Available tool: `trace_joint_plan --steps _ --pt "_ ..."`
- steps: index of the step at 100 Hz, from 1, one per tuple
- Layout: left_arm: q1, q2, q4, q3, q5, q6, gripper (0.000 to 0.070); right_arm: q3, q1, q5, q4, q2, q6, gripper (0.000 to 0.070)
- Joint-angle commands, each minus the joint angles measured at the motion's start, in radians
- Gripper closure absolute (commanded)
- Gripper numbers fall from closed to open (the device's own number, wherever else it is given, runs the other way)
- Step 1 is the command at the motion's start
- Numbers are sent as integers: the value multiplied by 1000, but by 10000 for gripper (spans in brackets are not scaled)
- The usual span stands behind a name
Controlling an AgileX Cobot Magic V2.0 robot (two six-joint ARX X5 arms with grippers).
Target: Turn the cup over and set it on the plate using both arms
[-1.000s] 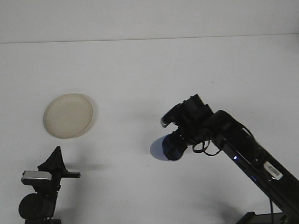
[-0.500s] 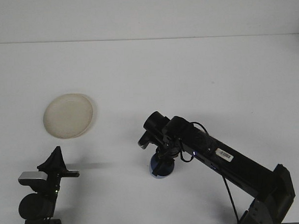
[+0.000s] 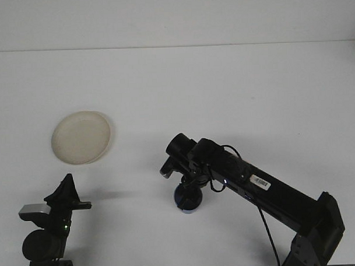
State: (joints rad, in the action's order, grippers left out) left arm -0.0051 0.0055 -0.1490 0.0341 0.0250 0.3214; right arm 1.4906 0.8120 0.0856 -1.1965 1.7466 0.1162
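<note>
Cup (image 3: 187,198) set-down, right pincer (image 3: 188,185) grasping it.
Seat it flat on counter (image 3: 222,90) before release; left pincer (image 3: 67,192) closed and empty.

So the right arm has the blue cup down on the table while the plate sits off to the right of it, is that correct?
Not quite: in the front view the plate sits to the left of the blue cup, not the right. The right arm does have the cup down on the table.

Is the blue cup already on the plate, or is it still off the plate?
Off the plate. The blue cup is under the right hand, near the table's middle, while the plate lies apart to the left with nothing on it.
</note>
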Motion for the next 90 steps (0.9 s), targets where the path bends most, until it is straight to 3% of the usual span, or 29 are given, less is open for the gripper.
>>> trace_joint_plan --steps 1,17,31,47,70,90 --pt "-2 -1 -11 -10 -3 148 688 58 8 5 2 -26 9 397" --pt "-2 0 -10 10 9 286 688 149 -18 -3 29 -129 5 397" --pt "-2 0 22 47 58 322 688 160 -77 -12 142 -253 -17 397" --pt "-2 17 179 164 90 333 688 126 -170 -7 236 -385 -26 398" --pt "-2 206 317 369 286 227 687 -250 -306 -8 589 -697 -82 398" --pt "-14 492 423 592 426 16 687 -580 -404 -40 803 -978 -97 398"
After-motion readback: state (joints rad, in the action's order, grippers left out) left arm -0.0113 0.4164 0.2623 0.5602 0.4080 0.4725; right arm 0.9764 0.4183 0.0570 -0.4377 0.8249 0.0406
